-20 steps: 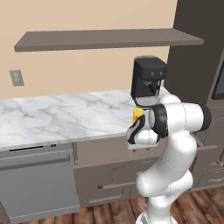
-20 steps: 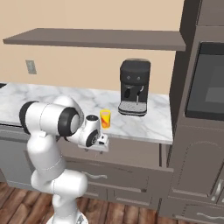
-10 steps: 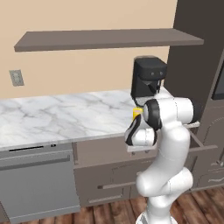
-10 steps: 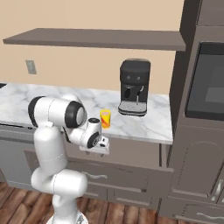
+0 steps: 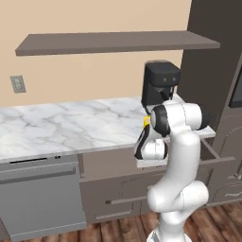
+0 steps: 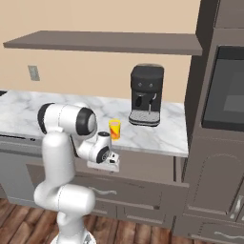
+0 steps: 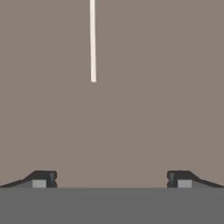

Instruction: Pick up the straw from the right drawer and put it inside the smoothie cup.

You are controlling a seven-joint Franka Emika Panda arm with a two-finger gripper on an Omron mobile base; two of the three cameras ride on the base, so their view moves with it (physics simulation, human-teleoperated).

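Gripper (image 7: pixel 111 179) points down into right drawer (image 7: pixel 144 109), jaws spread wide, nothing between them. Straw (image 7: pixel 92 41) lies flat on taupe drawer floor, pale thin stick running off top edge of hand view, near end well ahead of fingertips (image 7: pixel 41 178), untouched. Drawer pulled out under marble counter (image 5: pixel 71 127). Smoothie cup (image 6: pixel 115 129) upright on counter beside black coffee machine (image 6: pixel 147 95); cup contents not discernible.
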